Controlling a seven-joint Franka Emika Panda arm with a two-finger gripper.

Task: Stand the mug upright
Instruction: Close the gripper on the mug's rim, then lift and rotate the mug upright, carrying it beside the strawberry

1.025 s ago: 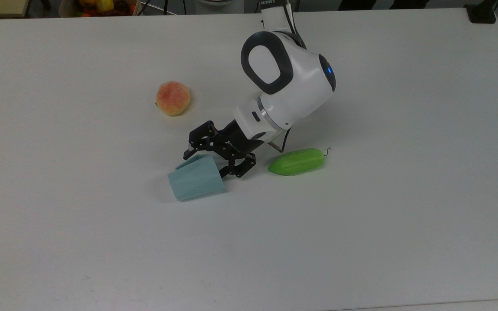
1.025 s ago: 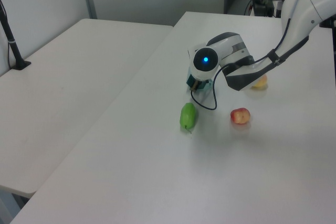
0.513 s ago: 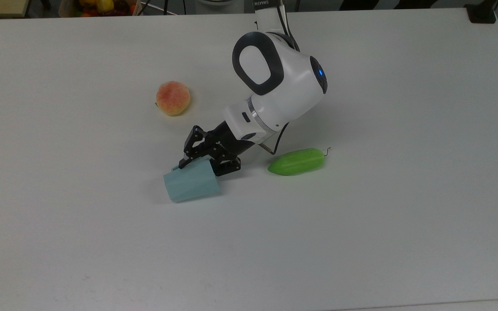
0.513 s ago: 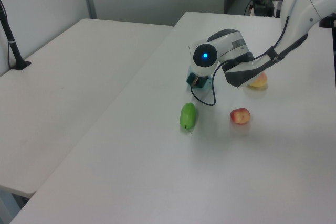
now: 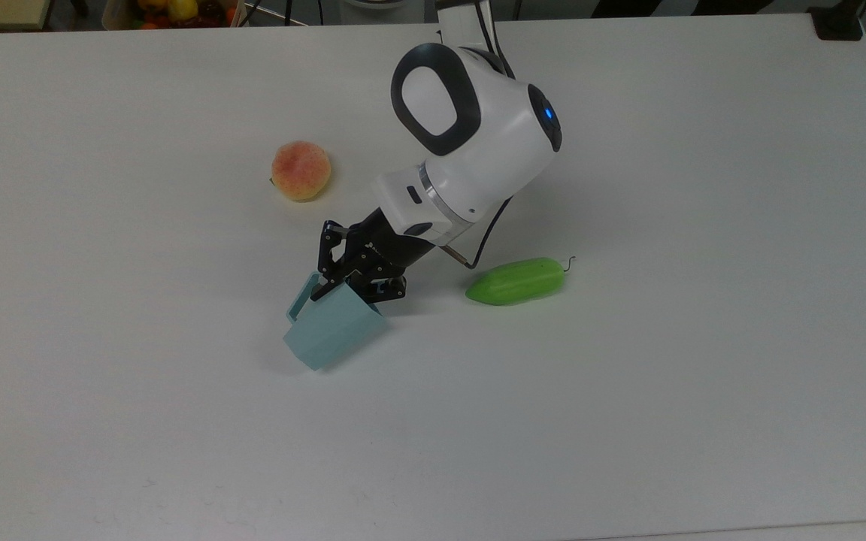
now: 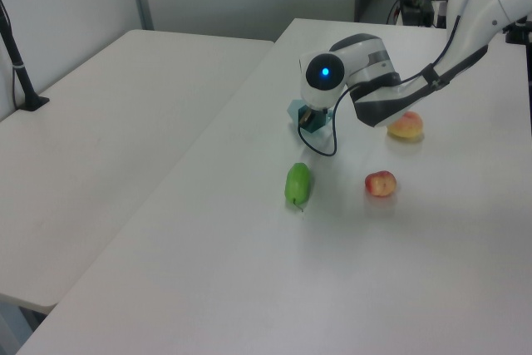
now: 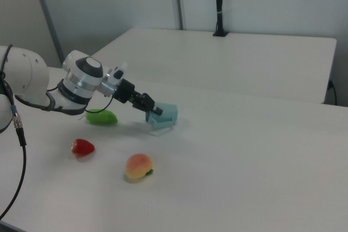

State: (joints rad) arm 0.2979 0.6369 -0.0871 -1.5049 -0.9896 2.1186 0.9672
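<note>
We see the mug tilted on the white bench, its handle (thin and flat) toward the top view's upper left. The claw pinches its rim. A green vegetable lies near, a peach farther off.

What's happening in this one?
A robot arm's hand is shut on the rim of the pale blue mug and has it tilted, partly raised off the white table, not yet upright. A peach, a green vegetable and a red fruit lie apart from it, untouched.
</note>
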